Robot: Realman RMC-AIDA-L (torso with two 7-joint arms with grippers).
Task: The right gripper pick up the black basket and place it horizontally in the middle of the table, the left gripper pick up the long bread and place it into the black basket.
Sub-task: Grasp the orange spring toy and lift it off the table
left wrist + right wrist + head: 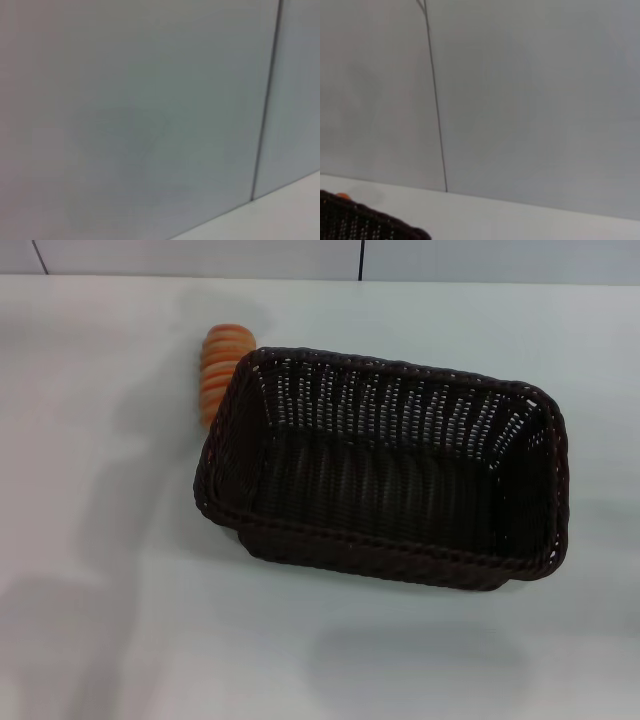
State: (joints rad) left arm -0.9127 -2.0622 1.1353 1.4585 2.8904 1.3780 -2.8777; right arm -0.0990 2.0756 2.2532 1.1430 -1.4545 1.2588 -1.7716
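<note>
Basket already lying mid-table, bread step pending; neither gripper showing, so finger state can't be told.

Head view: black basket (385, 470) sitting empty, long bread (222, 368) touching its far-left corner, open table (90, 540) all round for a left-arm approach. Left wrist view: only wall and a table strip. Right wrist view: basket rim (365, 222) showing low, right arm seemingly hanging clear.
</note>
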